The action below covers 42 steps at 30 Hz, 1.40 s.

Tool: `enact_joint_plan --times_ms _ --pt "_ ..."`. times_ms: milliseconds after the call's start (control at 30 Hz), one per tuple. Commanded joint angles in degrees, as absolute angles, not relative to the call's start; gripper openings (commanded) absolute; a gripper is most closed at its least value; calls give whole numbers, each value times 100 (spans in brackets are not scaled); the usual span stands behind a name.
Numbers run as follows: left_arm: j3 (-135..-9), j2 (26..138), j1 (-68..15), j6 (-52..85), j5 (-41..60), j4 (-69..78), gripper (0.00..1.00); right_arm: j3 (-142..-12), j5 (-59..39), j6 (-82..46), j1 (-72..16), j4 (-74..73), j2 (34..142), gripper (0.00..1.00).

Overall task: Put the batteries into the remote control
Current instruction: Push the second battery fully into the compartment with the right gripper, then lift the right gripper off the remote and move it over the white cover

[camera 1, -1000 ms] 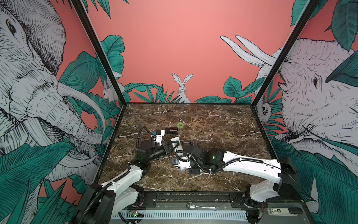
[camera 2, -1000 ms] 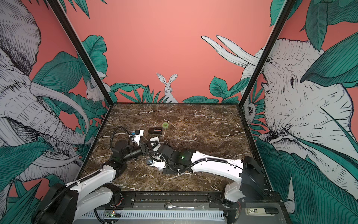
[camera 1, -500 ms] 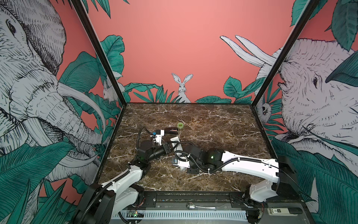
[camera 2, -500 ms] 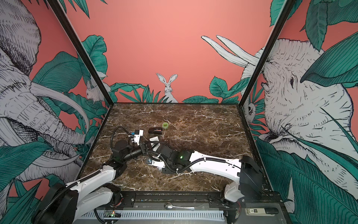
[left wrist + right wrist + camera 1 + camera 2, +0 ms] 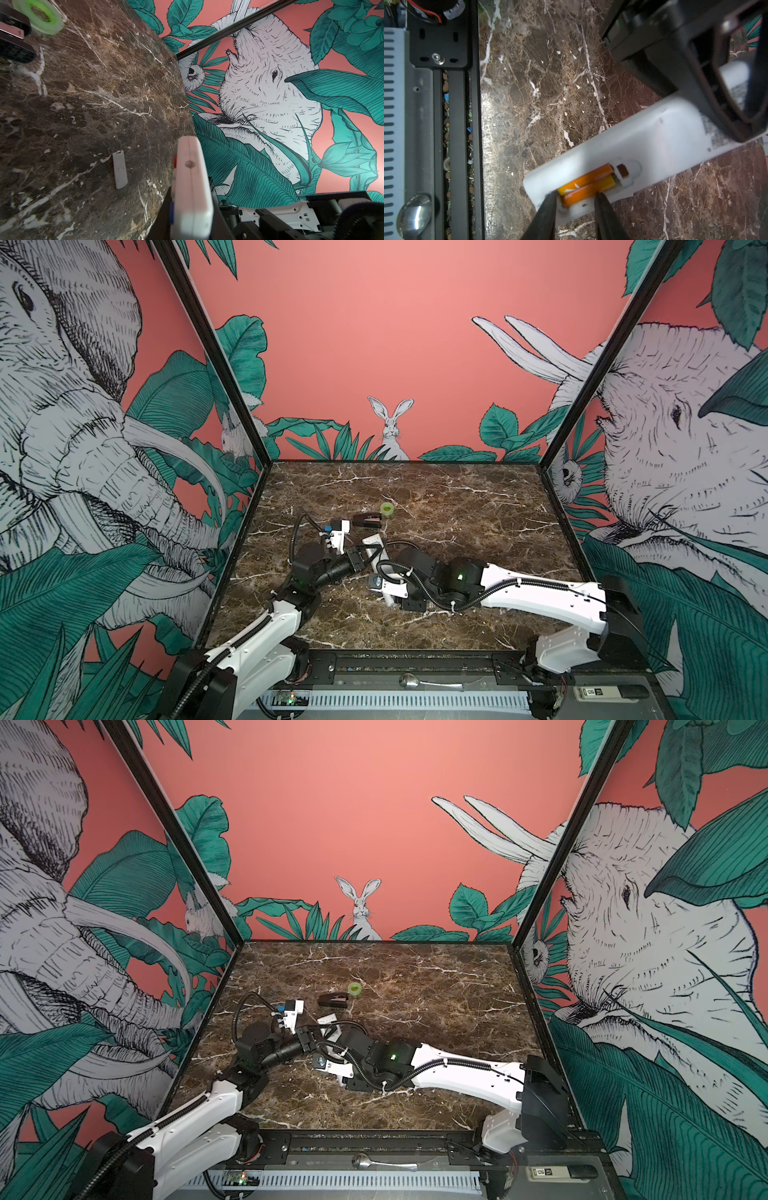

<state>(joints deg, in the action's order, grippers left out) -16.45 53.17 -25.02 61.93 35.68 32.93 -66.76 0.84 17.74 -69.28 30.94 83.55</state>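
Observation:
My left gripper (image 5: 190, 218) is shut on the remote control (image 5: 191, 182), a long white bar held above the table; its far end (image 5: 372, 540) sticks out past the jaws. In the right wrist view the remote control (image 5: 654, 141) shows its plain back with the compartment uncovered. Two orange batteries (image 5: 587, 182) lie side by side inside it. My right gripper (image 5: 576, 195) hovers at the batteries' end, open, with one fingertip (image 5: 552, 199) on each side and nothing gripped.
A small white battery cover (image 5: 119, 169) lies on the marble table (image 5: 457, 522). A black stapler-like object (image 5: 368, 519) and a green tape roll (image 5: 387, 509) sit just behind the arms. The metal front rail (image 5: 425, 124) runs along the table's near edge.
The right arm has edged slightly away from the left arm and the remote. The left arm has kept its hold and its place.

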Motion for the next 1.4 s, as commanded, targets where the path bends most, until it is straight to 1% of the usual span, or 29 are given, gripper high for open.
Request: enact_joint_plan --times_ms 0,67,233,400,533,633,800,967,1233,1367 --pt "-1585 5128 -2471 6141 3489 3215 0 -6576 -15 1548 -6935 3046 8107 36" --pt "-1534 5073 -2466 6109 3230 3152 0 -6586 -33 1438 -6935 3028 8009 36" --pt "-1437 4913 -2402 6026 3067 3007 0 -6593 -140 1164 -6935 2939 7796 37" --pt "-1390 4743 -2365 5921 2972 2794 0 -6613 22 885 -6815 2966 7676 36" --pt "-1330 4595 -2347 5841 2869 2626 0 -6663 93 382 -6549 2921 7763 32" --pt "-1255 4495 -2334 5783 2797 2523 0 -6734 157 -157 -6371 2885 7928 31" --pt "-1174 4319 -2277 5689 2829 2374 0 -6964 375 -900 -6030 3301 8334 36" --pt "-1203 4037 -2240 5417 2778 2005 0 -7036 185 -1519 -5642 3543 8696 42" --pt "-1198 3841 -2223 5094 2760 1766 0 -7070 149 -1977 -5385 3709 9123 53" --pt "-1174 3667 -2224 4943 2717 1566 0 -7135 171 -2057 -5287 3745 9516 60"
